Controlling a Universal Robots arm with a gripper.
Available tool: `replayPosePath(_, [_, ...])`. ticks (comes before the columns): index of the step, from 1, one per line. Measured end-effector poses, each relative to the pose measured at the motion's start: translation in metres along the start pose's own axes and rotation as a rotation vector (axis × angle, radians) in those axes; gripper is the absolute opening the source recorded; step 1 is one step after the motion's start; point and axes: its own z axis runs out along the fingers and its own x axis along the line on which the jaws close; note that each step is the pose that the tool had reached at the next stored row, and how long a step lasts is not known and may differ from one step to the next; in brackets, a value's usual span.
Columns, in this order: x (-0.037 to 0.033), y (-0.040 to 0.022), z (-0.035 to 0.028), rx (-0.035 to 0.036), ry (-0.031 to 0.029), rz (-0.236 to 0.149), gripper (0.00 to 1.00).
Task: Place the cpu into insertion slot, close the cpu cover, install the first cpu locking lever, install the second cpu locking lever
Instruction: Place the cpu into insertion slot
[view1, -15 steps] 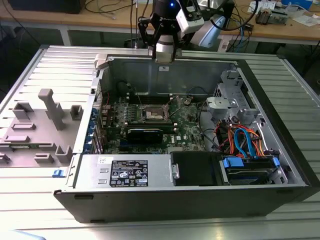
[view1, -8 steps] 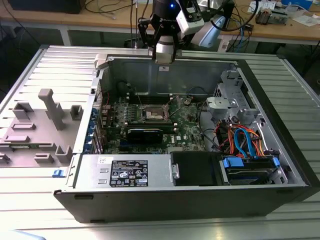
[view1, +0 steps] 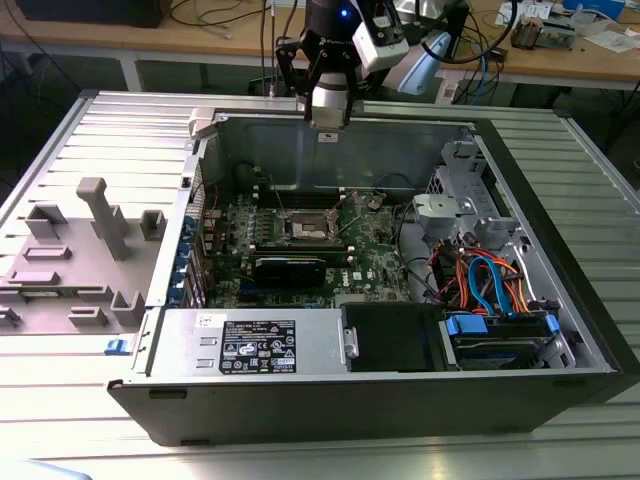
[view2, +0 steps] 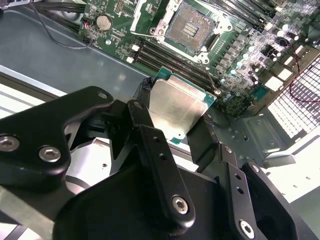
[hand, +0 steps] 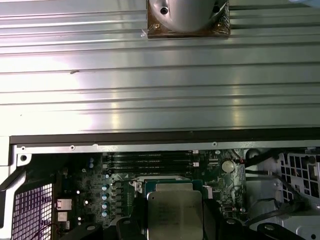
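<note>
The cpu (view2: 177, 105) is clamped by its edges in the claw (view2: 175, 131), in the air well apart from the open insertion slot (view2: 192, 26), where a tilted or turned chip might jam.

The cpu (view2: 177, 105) has a dull silver top with a thin green edge. The fingers (view2: 159, 155) are matte black. The circuit board (view1: 378, 258) is deep green, speckled with small silver and black parts. At the board's middle, the insertion slot (view2: 192, 27) has a dark grey centre patterned with rows of fine pale dots, inside a silver rim. Beside the board, cables (view1: 490, 280) run blue, orange and red. The case (view1: 350, 410) around the board is black outside and grey within. The worktop (view1: 110, 130) under the case is silver with parallel ribbed stripes.
</note>
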Motion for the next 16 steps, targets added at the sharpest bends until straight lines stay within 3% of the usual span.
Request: replayPosePath(16, [0.0000, -0.0035, 0.0008, 0.0000, 0.0000, 0.000, 0.55])
